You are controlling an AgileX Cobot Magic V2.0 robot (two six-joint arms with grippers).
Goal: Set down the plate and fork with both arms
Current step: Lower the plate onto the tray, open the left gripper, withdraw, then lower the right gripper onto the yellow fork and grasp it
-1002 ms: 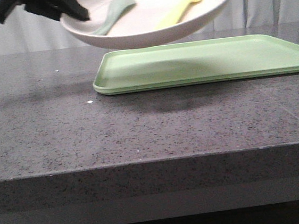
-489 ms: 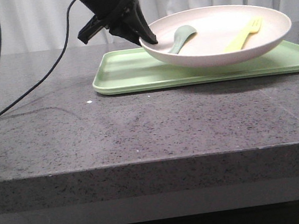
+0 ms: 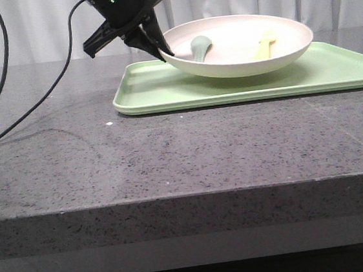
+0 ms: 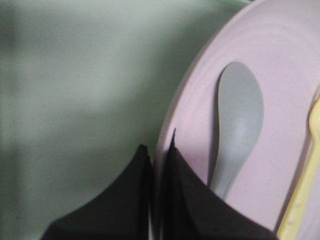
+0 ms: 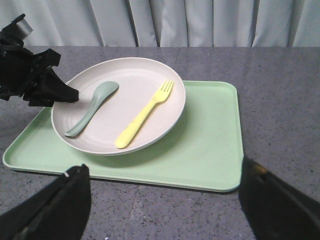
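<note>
The left hand (image 3: 158, 49) pinches the plate's (image 3: 238, 55) rim, the plate tilted just above the green tray (image 3: 163, 89). The fork (image 5: 145, 114) lies inside it, handle toward the right hand (image 5: 160, 200), which hangs wide open, farther from it.

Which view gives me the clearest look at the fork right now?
Right wrist view: the whole fork lies in the plate, tines visible. The front view shows only a foreshortened bit over the rim; the left wrist view catches just a blurred edge.
</note>
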